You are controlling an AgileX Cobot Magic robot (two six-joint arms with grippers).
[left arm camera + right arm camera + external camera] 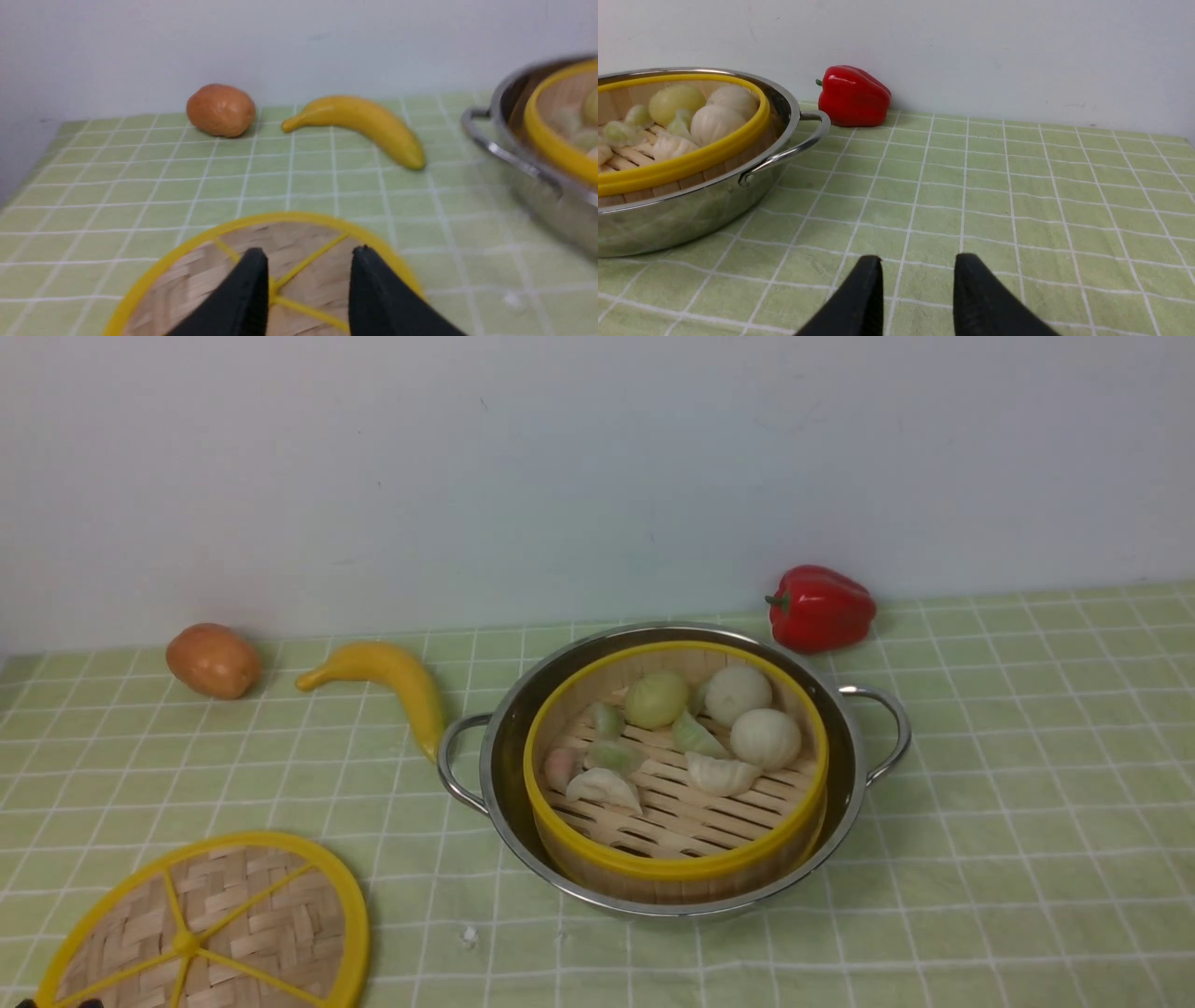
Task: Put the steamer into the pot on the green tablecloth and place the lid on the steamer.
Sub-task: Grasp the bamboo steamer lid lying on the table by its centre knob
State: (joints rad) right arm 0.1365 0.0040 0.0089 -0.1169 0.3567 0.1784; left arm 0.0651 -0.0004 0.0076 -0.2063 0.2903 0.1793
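The steamer (672, 870), a bamboo basket with a yellow rim and several dumplings and buns, sits inside the steel pot (507, 733) on the green tablecloth (1027, 803). The lid (247, 919), a flat woven disc with yellow spokes, lies on the cloth at the front left. In the left wrist view my left gripper (309, 252) is open, its fingers astride the lid's (289, 235) centre hub, well above it. In the right wrist view my right gripper (919, 258) is open and empty over bare cloth, to the right of the pot (691, 217) and steamer (691, 159).
A brown potato (213, 660) and a banana (392, 677) lie at the back left; the banana's tip is close to the pot's left handle (453, 765). A red pepper (822, 607) stands by the wall behind the pot.
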